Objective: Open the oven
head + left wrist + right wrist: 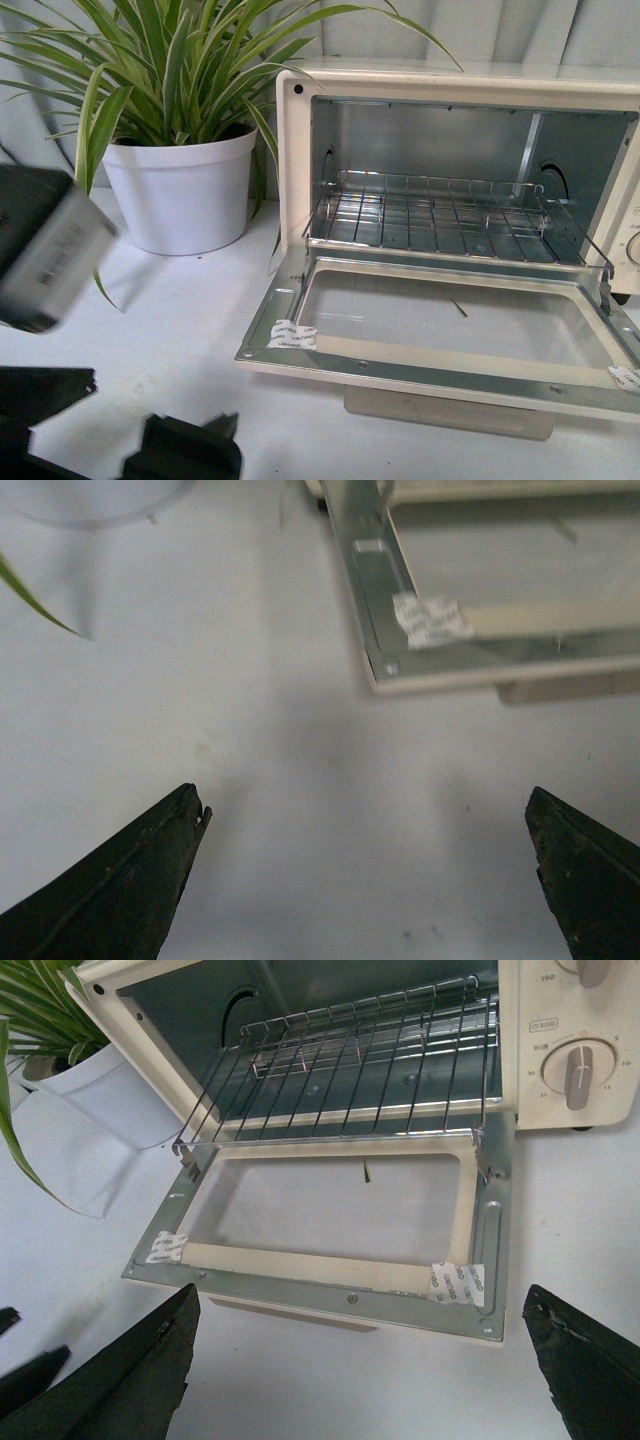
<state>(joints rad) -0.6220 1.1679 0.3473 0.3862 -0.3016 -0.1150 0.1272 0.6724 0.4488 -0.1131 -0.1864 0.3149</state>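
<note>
Oven (pixel 300 150) door (pixel 440 330) down; wire rack (pixel 440 215) inside, bare.

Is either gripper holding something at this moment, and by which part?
Nothing is held. The left gripper and the right gripper are both open, empty between their fingers, and apart from the lowered oven door.

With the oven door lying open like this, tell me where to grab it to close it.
Grip the bar handle under the door's front edge, coming in from the front, low. The door lies flat, so the handle hangs beneath its free edge, away from the hinge.
</note>
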